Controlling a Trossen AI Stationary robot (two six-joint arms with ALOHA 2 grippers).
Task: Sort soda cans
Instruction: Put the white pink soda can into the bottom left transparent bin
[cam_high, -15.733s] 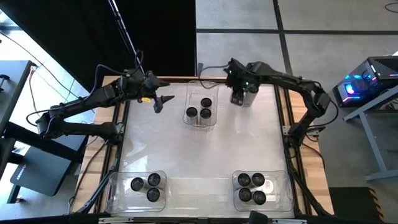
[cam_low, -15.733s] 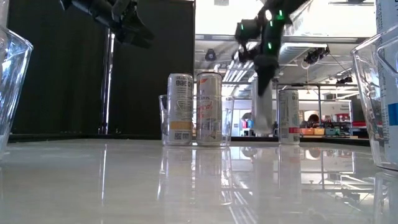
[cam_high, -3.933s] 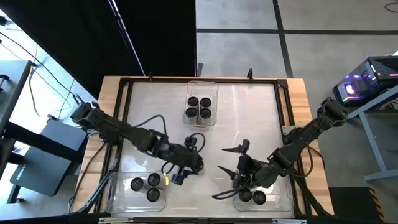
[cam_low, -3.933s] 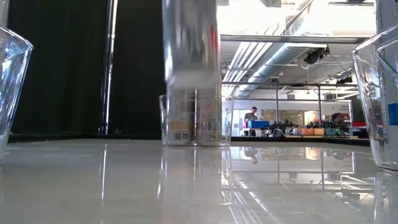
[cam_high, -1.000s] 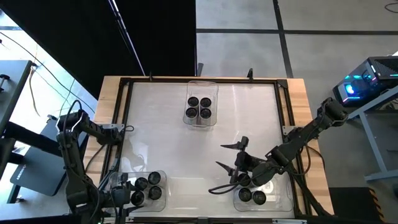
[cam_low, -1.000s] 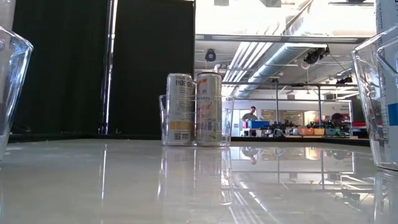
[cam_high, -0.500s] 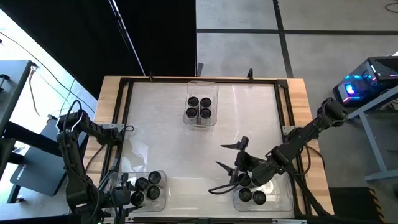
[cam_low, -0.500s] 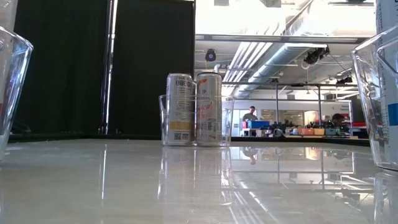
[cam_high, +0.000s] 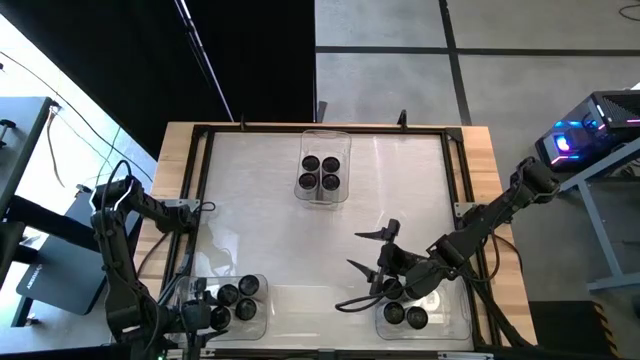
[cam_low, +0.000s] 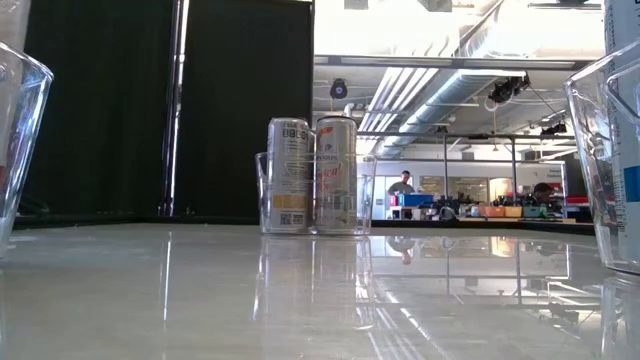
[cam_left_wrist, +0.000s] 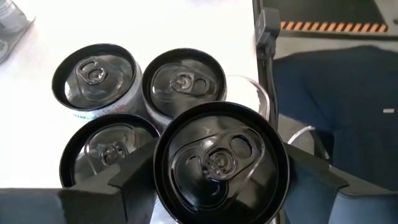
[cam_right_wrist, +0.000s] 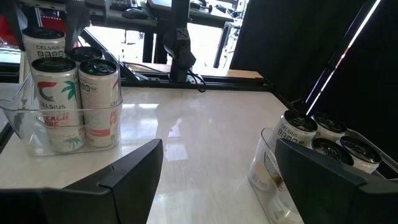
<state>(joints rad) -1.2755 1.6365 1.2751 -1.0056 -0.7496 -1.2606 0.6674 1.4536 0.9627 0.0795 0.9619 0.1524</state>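
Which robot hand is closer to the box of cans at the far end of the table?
The right. The right gripper hovers open near the right front bin, partway toward the far bin. The left gripper is at the table's front left corner, over four cans.

Left tool (cam_high: 205, 315) clamped around can (cam_left_wrist: 221, 163); right tool (cam_high: 362, 278) spread, empty.

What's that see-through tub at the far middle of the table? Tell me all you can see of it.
The far bin is a clear plastic rectangular tub with rounded corners and thin transparent walls, standing upright on the glossy white table near its far edge, midway across. It holds four soda cans with dark round tops, packed two by two toward its nearer end; the farther part looks bare. From table height the cans' silver-white printed sides rise well above its rim. Neither arm is near it.
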